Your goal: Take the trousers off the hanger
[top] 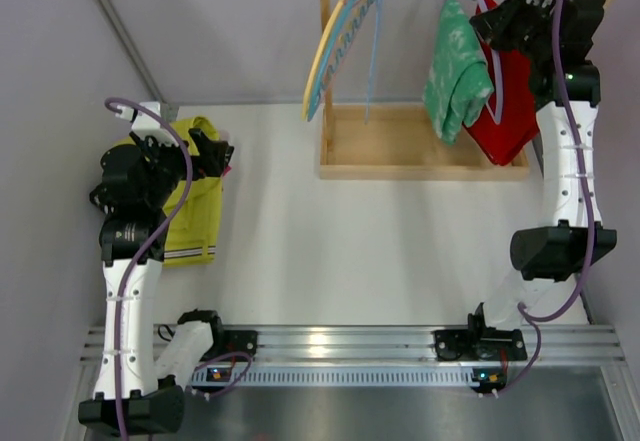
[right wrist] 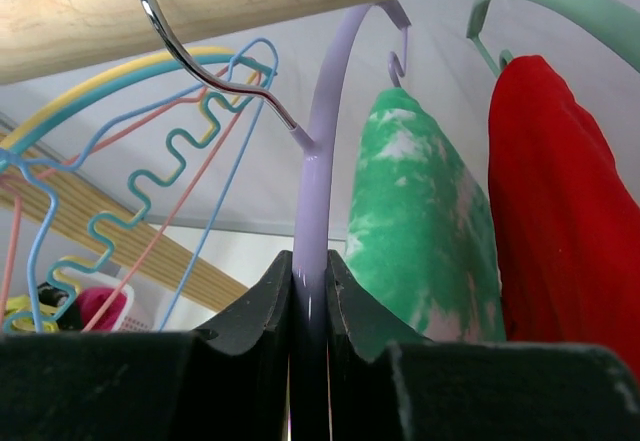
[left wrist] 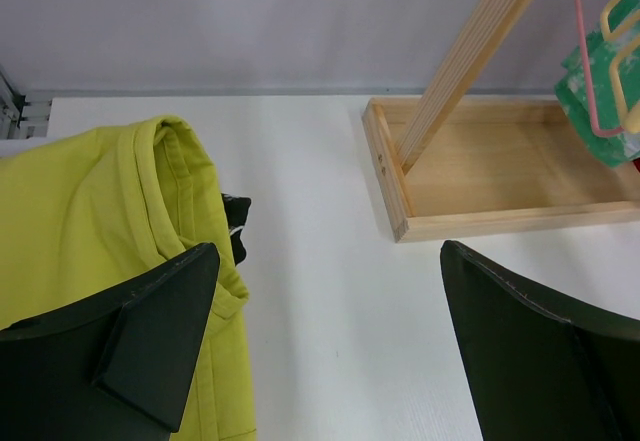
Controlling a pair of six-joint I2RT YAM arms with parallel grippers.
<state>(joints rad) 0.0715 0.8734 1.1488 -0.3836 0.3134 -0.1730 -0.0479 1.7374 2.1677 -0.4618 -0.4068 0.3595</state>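
Observation:
The green mottled trousers (right wrist: 420, 221) hang on a lilac hanger (right wrist: 320, 141) from the wooden rod (right wrist: 150, 1). Red trousers (right wrist: 555, 181) hang next to them on a mint-green hanger (right wrist: 560, 6). My right gripper (right wrist: 310, 266) is shut on the lilac hanger's stem, just below its hook. Seen from above, that gripper (top: 497, 23) sits high between the green (top: 457, 71) and red trousers (top: 510, 111). The yellow trousers (top: 195, 201) lie draped over a basket at left. My left gripper (left wrist: 328, 251) hovers open beside the yellow trousers (left wrist: 90, 201), with only bare table between its fingers.
The rack's wooden base tray (top: 420, 166) and its upright post (top: 325, 61) stand at the back. Empty yellow and blue hangers (top: 340, 41) dangle at the rod's left end. A metal rail (top: 350, 346) runs along the near edge.

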